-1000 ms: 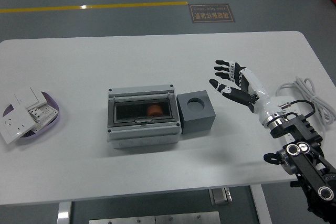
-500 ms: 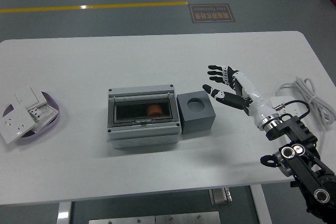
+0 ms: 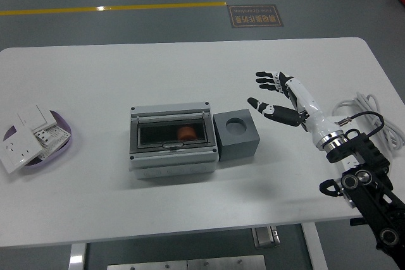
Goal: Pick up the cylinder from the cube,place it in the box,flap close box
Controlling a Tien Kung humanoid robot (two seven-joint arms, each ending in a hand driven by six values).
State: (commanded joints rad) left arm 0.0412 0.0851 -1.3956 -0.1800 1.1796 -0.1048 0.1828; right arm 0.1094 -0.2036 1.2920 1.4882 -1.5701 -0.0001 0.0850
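A: Cylinder (image 3: 186, 133), small and orange-red, lies inside the grey plastic box (image 3: 172, 144) under its tinted transparent flap (image 3: 171, 133), which looks shut, so the task seems essentially done.

B: And the dark grey cube (image 3: 236, 135)?

A: At three o'clock of the box, touching it; its round socket is empty.

B: The right hand (image 3: 283, 96)?

A: At two o'clock of the cube, apart from it, fingers (image 3: 266, 79) spread and holding nothing, probably clear of the work on the white surface (image 3: 190, 67).
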